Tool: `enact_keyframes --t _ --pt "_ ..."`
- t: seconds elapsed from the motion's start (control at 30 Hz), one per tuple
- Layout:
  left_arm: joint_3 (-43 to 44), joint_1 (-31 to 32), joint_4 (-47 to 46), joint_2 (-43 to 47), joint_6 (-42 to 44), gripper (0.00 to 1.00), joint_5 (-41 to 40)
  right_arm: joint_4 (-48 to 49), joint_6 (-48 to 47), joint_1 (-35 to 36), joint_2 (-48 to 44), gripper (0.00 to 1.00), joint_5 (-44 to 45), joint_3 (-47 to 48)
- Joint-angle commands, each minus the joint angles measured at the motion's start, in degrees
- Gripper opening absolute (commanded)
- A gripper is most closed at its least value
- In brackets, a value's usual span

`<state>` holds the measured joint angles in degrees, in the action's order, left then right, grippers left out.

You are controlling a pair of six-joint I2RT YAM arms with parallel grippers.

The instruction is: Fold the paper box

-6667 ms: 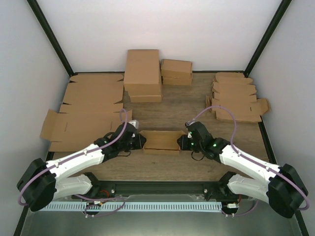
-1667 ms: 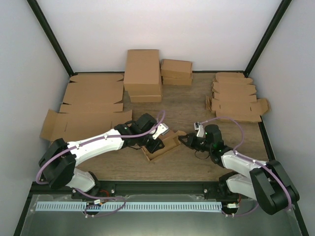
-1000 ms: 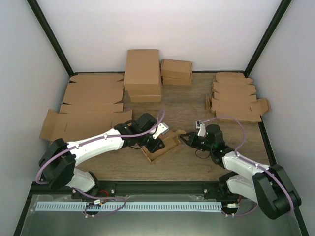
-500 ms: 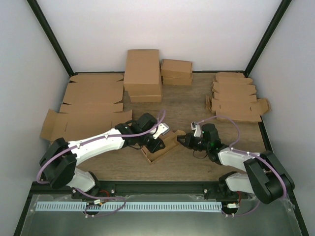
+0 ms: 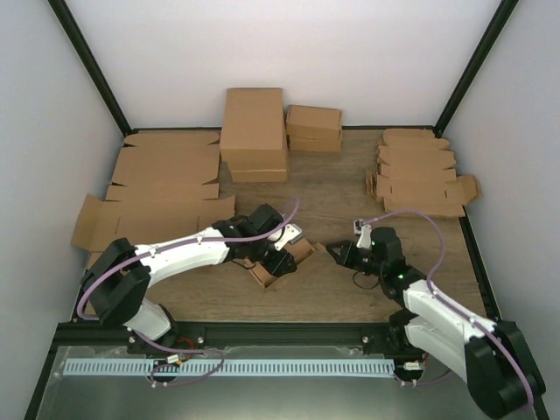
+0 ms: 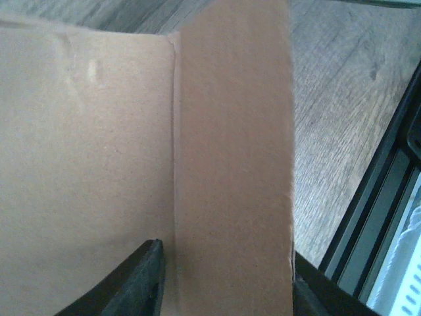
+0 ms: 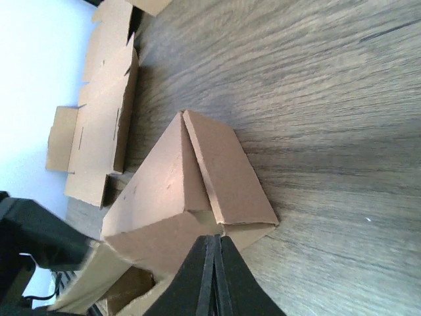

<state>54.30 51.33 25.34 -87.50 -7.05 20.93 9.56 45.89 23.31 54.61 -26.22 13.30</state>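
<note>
While askew, plain paper box (image 5: 296, 255)

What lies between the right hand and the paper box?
Only a short strip of bare wooden table, seen in the top external view. There the right hand points at the paper box and appears to stop just short of it.

One paper box (image 5: 268, 275), two arms (image 5: 175, 258) (image 5: 437, 302), two stacks of folded boxes (image 5: 254, 127) (image 5: 313, 122) (rear edge).
</note>
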Motion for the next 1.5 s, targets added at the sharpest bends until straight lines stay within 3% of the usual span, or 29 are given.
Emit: enact_keyframes --t 0.0,0.13,0.23,0.43,0.63,0.73,0.87,1.0,1.23,1.47 --pt "-0.9 0.4 -0.6 -1.1 -1.1 0.49 1.9 -10.7 -1.6 -0.4 -9.7 0.02 5.0 -1.2" --pt "-0.1 0.4 -0.3 -3.3 -1.4 0.63 4.7 -16.7 -3.8 -0.4 -16.1 0.07 7.3 0.7" --pt "1.1 0.5 0.4 -4.7 -2.0 0.69 5.2 -18.3 -8.9 -0.4 -16.3 0.2 6.3 3.7" --pt "1.7 0.4 0.0 -4.3 -4.2 0.72 5.4 -19.6 -18.0 -0.5 -5.6 0.44 -0.2 12.4" --pt "-0.7 0.4 -1.1 6.5 -10.9 0.74 -1.5 -17.8 -23.5 -0.1 8.0 0.54 -4.0 17.8" --pt "-4.4 0.4 0.2 13.8 -17.5 0.79 -7.7 -16.9 -25.5 0.6 12.6 0.55 -4.3 20.1" --pt "-12.3 0.3 0.2 23.8 -28.6 0.79 -13.7 -16.4 -27.3 2.1 18.2 0.56 -4.1 22.7" --pt "-19.2 -0.7 0.1 30.2 -36.8 0.66 -16.3 -16.2 -28.1 4.1 22.5 0.54 -3.3 24.3" --pt "-27.6 -4.0 -5.3 33.5 -40.9 0.48 -14.6 -14.4 -27.7 5.9 24.6 0.46 -1.5 22.4" --pt "-31.4 -7.5 -13.2 32.5 -41.1 0.42 -10.3 -13.0 -27.1 7.0 22.9 0.39 -1.5 18.9"
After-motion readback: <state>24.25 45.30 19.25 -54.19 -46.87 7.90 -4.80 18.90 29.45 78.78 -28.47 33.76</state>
